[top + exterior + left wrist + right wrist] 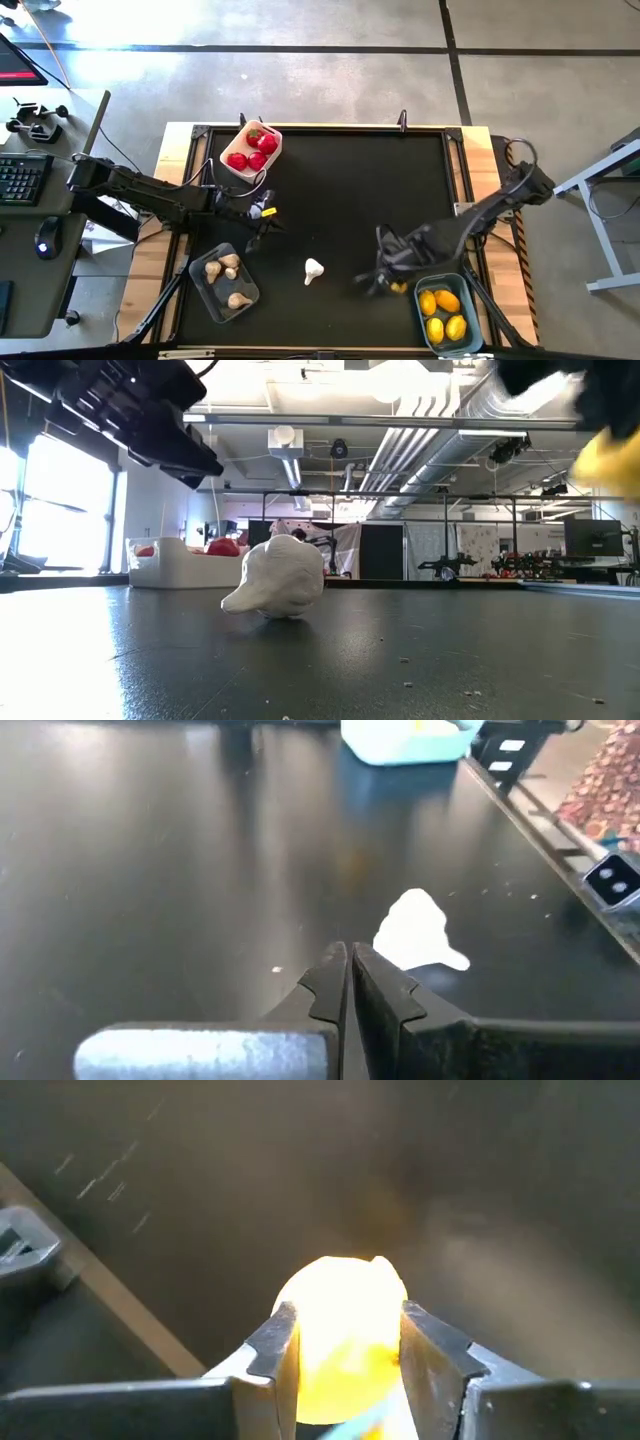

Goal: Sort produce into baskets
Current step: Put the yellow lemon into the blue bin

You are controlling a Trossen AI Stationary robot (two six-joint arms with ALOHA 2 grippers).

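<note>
My right gripper [393, 284] is shut on a yellow lemon [340, 1330], held above the table just left of the light blue basket [470, 340], which holds four lemons [443, 310]. My left gripper [348, 965] is shut and empty, above the table between the clear basket [205, 290] and a lone whitish garlic bulb [313, 270]. The bulb lies on its side on the black table. The clear basket holds three garlic bulbs [224, 270]. The white basket [238, 172] at the far left holds red tomatoes [255, 148]. My right gripper pinches the lemon by two opposite sides [296, 1342] between its two fingers [272, 1342]. The lemon is lifted clear of the table, as the low view [610, 460] shows.
The black table top has open room in its middle and far right [380, 180]. Wooden table edges and metal frame bars run along the left and right sides [470, 170]. A desk with a keyboard [20, 180] stands left of the table.
</note>
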